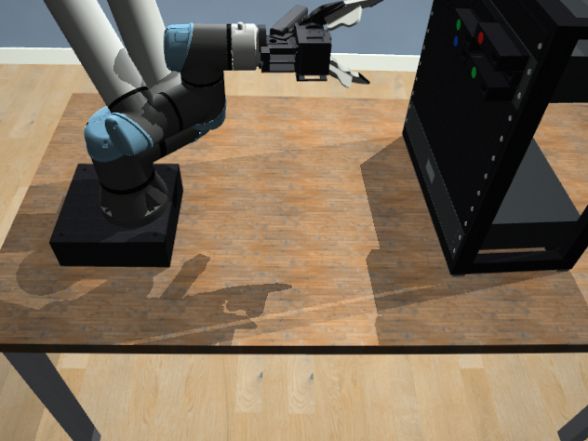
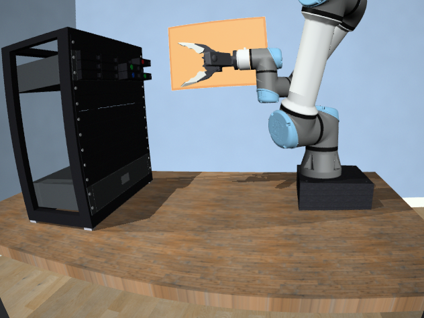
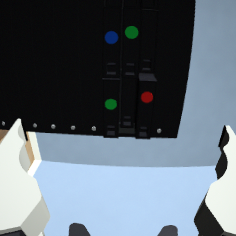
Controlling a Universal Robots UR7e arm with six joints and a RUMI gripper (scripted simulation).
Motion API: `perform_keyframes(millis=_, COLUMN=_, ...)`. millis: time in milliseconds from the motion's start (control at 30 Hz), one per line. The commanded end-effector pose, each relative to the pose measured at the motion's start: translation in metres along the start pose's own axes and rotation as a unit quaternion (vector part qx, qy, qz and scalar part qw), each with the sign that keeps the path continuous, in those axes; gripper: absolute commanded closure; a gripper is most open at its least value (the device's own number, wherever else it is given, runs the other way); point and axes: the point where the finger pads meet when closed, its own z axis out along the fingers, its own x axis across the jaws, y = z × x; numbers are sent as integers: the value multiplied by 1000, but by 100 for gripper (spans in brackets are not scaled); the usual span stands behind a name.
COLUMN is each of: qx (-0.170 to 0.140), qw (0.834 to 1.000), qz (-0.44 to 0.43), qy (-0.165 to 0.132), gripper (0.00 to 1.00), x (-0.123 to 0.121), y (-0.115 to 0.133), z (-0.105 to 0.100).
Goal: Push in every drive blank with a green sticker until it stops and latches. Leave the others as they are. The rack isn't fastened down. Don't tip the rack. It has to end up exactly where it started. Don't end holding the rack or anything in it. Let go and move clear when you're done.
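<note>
The black rack stands upright at the right end of the table; it also shows in the exterior view. Near its top are drive blanks with round stickers: one green, one blue, one red and a second green. The red blank and the second green blank stick out furthest from the rack face. My gripper is open and empty. It hangs in the air at the height of the blanks, a clear gap short of them. The wrist view shows both green stickers between my open fingers.
My arm's black base block sits at the left of the table. An orange panel hangs on the wall behind the gripper. The rack's lower front is closed by dark panels, and its side is open.
</note>
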Motion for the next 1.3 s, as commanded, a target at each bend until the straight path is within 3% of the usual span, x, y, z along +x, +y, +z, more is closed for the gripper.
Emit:
perform_keyframes(millis=0, qx=-4, qw=1000, qz=0, qy=4, gripper=0, x=0, y=-6, z=13)
perform_keyframes(millis=1267, qx=-4, qw=1000, qz=0, qy=4, gripper=0, x=0, y=-46, z=97)
